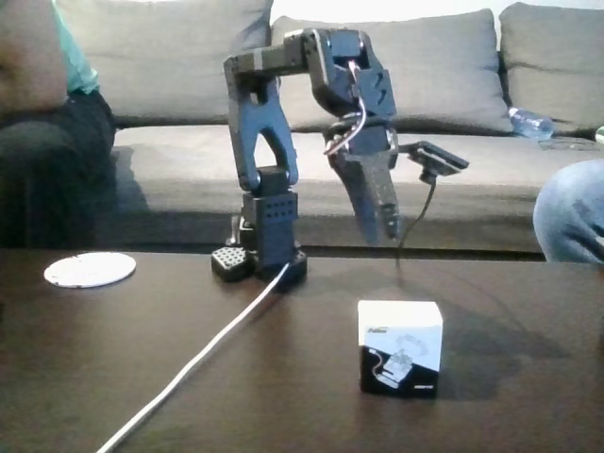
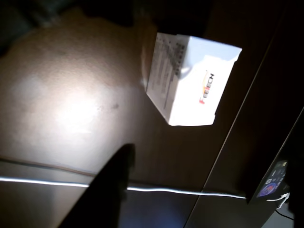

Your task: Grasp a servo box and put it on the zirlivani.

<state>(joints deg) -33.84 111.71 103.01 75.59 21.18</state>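
Note:
The servo box (image 1: 400,347), white on top and black below with a servo picture, stands on the dark table right of centre in the fixed view. In the wrist view the servo box (image 2: 192,80) lies at upper centre, white with small print. My gripper (image 1: 389,231) hangs in the air behind and above the box, pointing down, well apart from it. Its fingers are mostly open with nothing between them. One dark finger (image 2: 111,190) reaches in from the lower left of the wrist view. The zirlivani (image 1: 90,269), a flat white disc, rests at the table's far left.
A white cable (image 1: 208,349) runs from the arm base (image 1: 269,255) toward the table's front left. A grey sofa stands behind the table, with a person (image 1: 38,94) seated at left, a knee (image 1: 571,212) at right and a bottle (image 1: 528,123).

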